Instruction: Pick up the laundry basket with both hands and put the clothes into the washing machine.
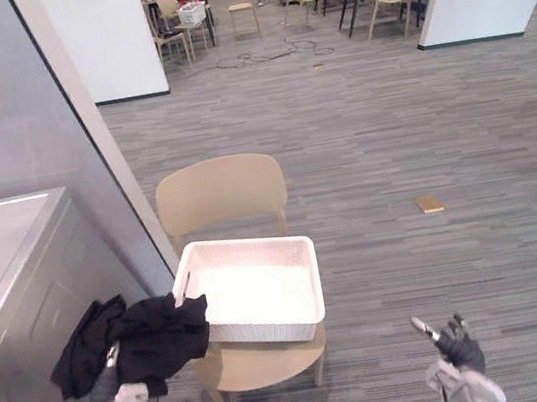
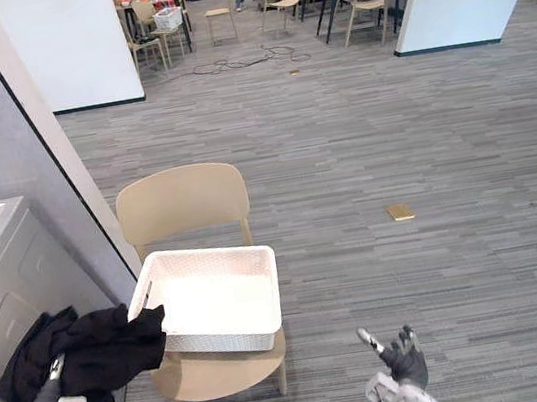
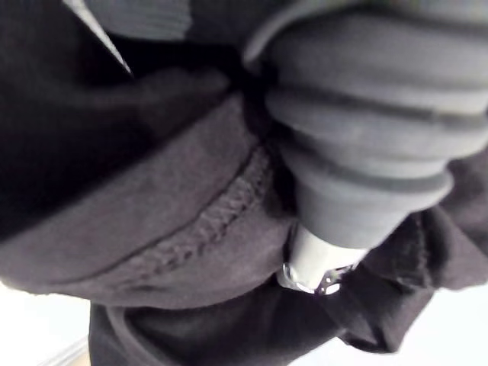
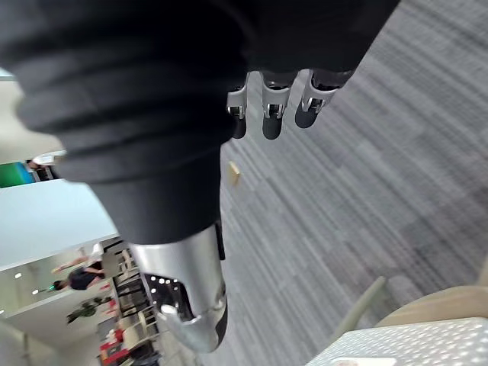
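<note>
On one beige chair, one white laundry basket, at its left corner one bundle of black clothes gripped in left hand, one grey washing machine just left, right hand low right, fingers loose, one tan block on carpet.

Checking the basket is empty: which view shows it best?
Left eye view: the white basket sits on the chair, inside looking bare. Right eye view matches; right wrist view catches one corner.
</note>
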{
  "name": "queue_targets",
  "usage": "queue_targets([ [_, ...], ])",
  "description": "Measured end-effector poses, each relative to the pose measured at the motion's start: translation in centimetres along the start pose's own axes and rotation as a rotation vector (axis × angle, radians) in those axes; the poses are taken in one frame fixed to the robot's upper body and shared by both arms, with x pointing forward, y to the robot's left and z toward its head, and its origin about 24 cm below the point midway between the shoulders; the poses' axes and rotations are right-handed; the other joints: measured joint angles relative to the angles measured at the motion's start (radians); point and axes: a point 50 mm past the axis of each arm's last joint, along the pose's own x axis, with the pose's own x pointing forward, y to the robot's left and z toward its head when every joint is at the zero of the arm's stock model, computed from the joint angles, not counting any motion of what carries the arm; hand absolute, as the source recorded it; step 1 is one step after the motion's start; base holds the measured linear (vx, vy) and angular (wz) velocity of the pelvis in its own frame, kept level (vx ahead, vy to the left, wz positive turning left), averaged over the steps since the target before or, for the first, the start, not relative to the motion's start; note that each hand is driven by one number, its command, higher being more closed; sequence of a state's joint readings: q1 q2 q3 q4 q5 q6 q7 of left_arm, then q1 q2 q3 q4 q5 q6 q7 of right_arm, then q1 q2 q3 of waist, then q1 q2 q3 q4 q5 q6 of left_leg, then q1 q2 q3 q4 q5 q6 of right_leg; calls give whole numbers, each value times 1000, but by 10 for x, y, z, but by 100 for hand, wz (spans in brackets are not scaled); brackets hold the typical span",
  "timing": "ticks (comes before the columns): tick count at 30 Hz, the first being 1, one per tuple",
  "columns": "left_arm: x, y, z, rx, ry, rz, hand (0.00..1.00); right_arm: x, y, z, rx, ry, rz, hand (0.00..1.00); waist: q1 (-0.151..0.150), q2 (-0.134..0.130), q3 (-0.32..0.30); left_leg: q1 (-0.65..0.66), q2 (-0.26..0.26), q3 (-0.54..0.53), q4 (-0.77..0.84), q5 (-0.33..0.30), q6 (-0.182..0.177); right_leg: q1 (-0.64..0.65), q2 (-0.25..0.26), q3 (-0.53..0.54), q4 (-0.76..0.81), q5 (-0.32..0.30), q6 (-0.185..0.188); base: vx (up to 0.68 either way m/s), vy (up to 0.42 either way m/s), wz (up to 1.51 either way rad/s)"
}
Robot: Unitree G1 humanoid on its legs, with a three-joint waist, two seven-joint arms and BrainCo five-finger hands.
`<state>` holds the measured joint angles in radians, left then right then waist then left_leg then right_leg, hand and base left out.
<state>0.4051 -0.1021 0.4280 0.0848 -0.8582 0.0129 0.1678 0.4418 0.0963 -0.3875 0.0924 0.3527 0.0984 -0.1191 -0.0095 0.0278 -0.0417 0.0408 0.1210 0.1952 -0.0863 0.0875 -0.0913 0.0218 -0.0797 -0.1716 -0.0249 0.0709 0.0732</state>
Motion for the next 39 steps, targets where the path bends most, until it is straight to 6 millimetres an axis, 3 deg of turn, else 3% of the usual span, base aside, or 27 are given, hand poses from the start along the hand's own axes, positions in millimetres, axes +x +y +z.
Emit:
queue_targets([
  [5, -8, 61, -29, 17, 140, 254, 100, 0, -15, -35, 9, 162, -67, 0, 20, 3, 1, 13, -1, 27, 0, 0, 0, 8, -14, -14, 14, -11, 6, -31, 23, 11],
  [9, -20, 93, -62, 28, 303, 392, 100, -1, -23, -66, -10, 301, -125, 0, 22, -1, 1, 7, -13, 30, 0, -1, -1, 9, -28, -32, 18, -16, 10, -15, 28, 13],
  [11, -26, 102, -74, 47, 371, 433, 100, -4, -28, -79, -25, 361, -152, 0, 23, -4, 2, 5, -19, 34, 0, -3, 2, 9, -35, -34, 18, -16, 11, -7, 44, 11],
  [13, -32, 111, -87, 67, 442, 472, 100, -14, -41, -99, -41, 456, -208, 0, 23, -31, -8, 6, -34, 55, 1, -15, 13, 0, -59, -29, 14, -19, 14, 21, 68, 6],
  [14, -34, 114, -92, 77, 474, 480, 100, -17, -49, -106, -28, 487, -249, 0, 26, -12, 4, 2, -34, 61, 1, -14, 18, -6, -59, -28, 16, -19, 17, 1, 44, -9],
  [15, -36, 116, -94, 78, 485, 493, 100, -20, -57, -111, -10, 517, -293, 0, 24, -15, 6, -6, -36, 73, 0, -13, 18, -7, -63, -24, 17, -22, 22, -6, 38, -12],
  [22, -24, 103, -101, 58, 495, 462, 100, -29, -69, -126, 28, 601, -365, 0, 24, -24, 56, -13, -44, 79, 0, -13, 18, -44, -74, -11, 76, -37, 19, -16, 27, -1],
  [26, -18, 94, -103, 45, 494, 433, 100, -14, -56, -117, -12, 566, -318, 0, 24, -9, 103, -28, -22, 77, 1, -13, 17, -63, -58, -25, 111, -43, 9, -26, -53, 8],
  [27, -18, 93, -103, 43, 493, 429, 100, -11, -54, -115, -15, 558, -308, 0, 25, -17, 117, -32, -18, 76, 2, -13, 17, -67, -56, -30, 117, -43, 9, -50, -72, 22],
  [30, -8, 77, -104, 31, 485, 384, 100, 10, -37, -98, -85, 503, -222, 0, 35, 5, 177, -150, 7, 30, 127, -14, 16, -153, -68, -75, 243, -82, -6, -73, -56, 41],
  [31, -6, 74, -105, 31, 486, 376, 100, 14, -34, -94, -97, 491, -207, 0, 36, 8, 186, -169, 6, 15, 138, -18, 10, -169, -74, -88, 266, -92, -7, -143, -76, 69],
  [32, -2, 68, -106, 37, 487, 355, 100, 20, -29, -88, -132, 474, -180, 0, 37, 2, 188, -197, -5, 5, 121, -63, -53, -201, -100, -114, 284, -101, -23, -98, -16, 71],
  [33, 1, 64, -104, 36, 476, 343, 100, 22, -24, -86, -134, 463, -168, 0, 37, -26, 192, -207, -15, 35, 144, -63, -35, -216, -128, -131, 284, -96, -33, -108, 14, 72],
  [34, 8, 59, -98, 38, 454, 324, 100, 26, -19, -83, -137, 446, -155, 0, 43, -28, 196, -256, -9, 80, 294, -72, 38, -243, -162, -137, 301, -89, -47, -94, 27, 44],
  [35, 9, 54, -100, 32, 451, 309, 100, 34, -10, -71, -130, 393, -129, 0, 42, -17, 207, -313, 49, 127, 612, -128, 102, -257, -176, -153, 322, -84, -52, -118, 32, 39],
  [36, 5, 58, -102, 35, 462, 322, 100, 39, -6, -62, -123, 353, -116, 0, 42, 16, 205, -309, 141, 150, 873, -179, 108, -256, -176, -175, 346, -85, -52, -89, 38, 36],
  [38, 7, 55, -100, 39, 455, 307, 100, 41, -1, -58, -113, 331, -105, 0, 39, 35, 194, -254, 221, 147, 1010, -183, 106, -250, -187, -199, 359, -81, -44, -33, 136, 57],
  [39, 10, 50, -100, 36, 451, 287, 100, 40, -1, -59, -82, 326, -117, 0, 34, 40, 184, -184, 272, 131, 976, -106, 117, -248, -214, -232, 365, -70, -26, -24, 203, 102],
])
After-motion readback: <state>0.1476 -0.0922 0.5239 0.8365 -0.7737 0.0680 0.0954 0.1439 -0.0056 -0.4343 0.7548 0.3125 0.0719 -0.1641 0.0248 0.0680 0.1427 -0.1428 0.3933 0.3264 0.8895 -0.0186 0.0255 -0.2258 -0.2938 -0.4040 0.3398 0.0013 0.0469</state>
